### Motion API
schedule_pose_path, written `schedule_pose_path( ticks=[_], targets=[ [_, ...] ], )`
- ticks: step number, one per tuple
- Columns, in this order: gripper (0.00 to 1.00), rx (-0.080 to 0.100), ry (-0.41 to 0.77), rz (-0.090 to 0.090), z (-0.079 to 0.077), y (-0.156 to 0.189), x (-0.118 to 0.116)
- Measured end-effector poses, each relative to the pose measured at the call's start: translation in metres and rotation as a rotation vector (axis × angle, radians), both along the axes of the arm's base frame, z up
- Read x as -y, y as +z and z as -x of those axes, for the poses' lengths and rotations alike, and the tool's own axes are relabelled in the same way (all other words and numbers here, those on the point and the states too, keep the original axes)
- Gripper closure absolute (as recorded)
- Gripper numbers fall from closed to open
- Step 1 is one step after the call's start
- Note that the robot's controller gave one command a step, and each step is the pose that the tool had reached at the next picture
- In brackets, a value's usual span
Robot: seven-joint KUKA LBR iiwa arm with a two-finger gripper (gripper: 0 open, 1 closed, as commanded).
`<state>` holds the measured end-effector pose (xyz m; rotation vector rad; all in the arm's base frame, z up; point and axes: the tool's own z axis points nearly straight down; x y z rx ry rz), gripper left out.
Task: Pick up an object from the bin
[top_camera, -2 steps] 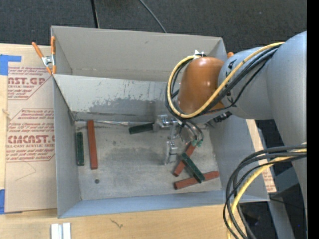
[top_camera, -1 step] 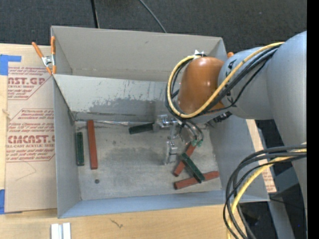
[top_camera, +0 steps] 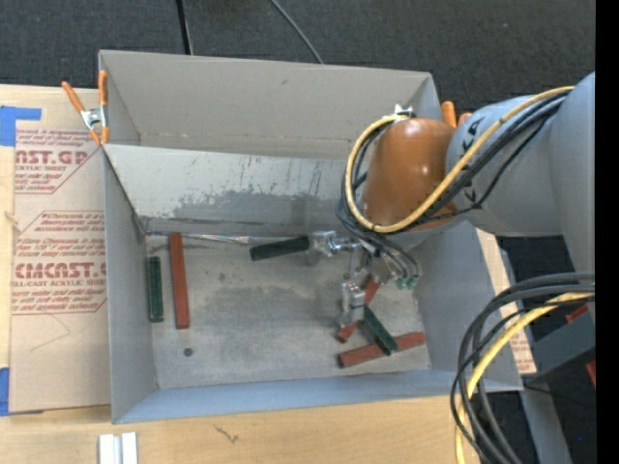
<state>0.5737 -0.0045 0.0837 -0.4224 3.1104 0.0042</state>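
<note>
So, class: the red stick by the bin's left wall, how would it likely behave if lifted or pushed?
The red stick looks straight and even, so it is probably stiff, not floppy. It is thin, so likely light. It lies flat, so a push should slide it rather than roll it, perhaps into the green stick beside it.
</note>
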Motion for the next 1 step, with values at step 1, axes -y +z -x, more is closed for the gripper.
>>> schedule_pose_path(
  ticks=[1],
  targets=[
    [0.0, -0.002, 0.158, 0.003, 0.0629, 0.0039, 0.016]
  ],
)
